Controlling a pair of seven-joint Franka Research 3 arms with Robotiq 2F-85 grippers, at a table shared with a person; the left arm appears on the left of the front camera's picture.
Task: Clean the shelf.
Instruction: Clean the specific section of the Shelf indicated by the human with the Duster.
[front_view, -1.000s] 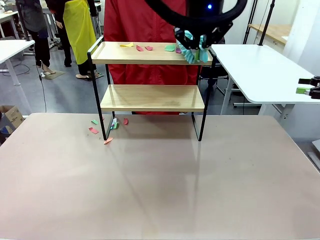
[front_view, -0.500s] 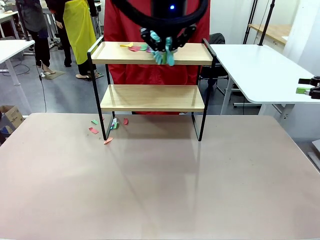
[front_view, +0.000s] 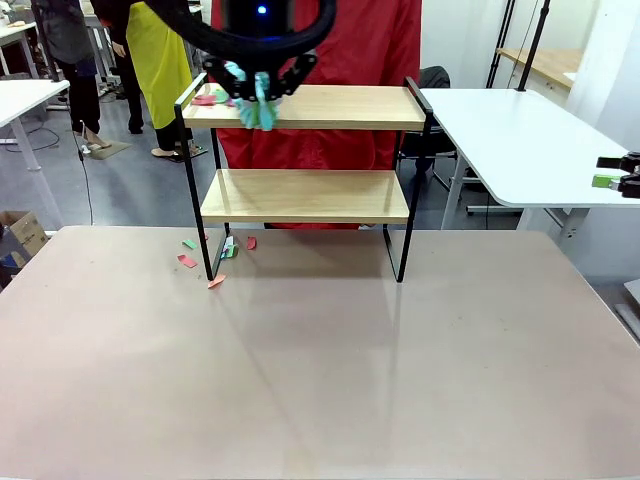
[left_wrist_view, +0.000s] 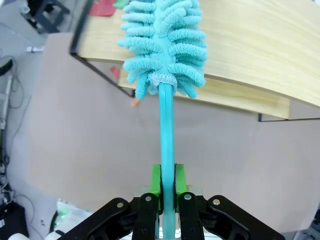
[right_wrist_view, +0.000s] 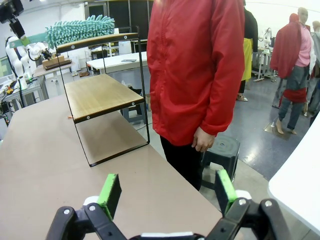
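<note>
The shelf (front_view: 305, 108) stands at the table's far side, two wooden boards on a black frame. My left gripper (front_view: 258, 80) hangs over the left part of the top board, shut on the handle of a teal fluffy duster (front_view: 258, 110). In the left wrist view, the gripper (left_wrist_view: 167, 186) clamps the handle and the duster head (left_wrist_view: 165, 45) lies on the top board (left_wrist_view: 250, 45). Red and green paper scraps (front_view: 207, 97) lie bunched at the board's left end. My right gripper (right_wrist_view: 167, 192) is open and holds nothing, off at the far right (front_view: 612, 173).
Several paper scraps (front_view: 190, 250) lie on the table by the shelf's left leg. A person in a red jacket (front_view: 320, 40) stands right behind the shelf. A white side table (front_view: 520, 140) is at the right. Other people stand far left.
My left gripper has swept the duster leftward along the top board, from its right end to its left end, pushing the scraps with it. The right gripper has stayed still.
</note>
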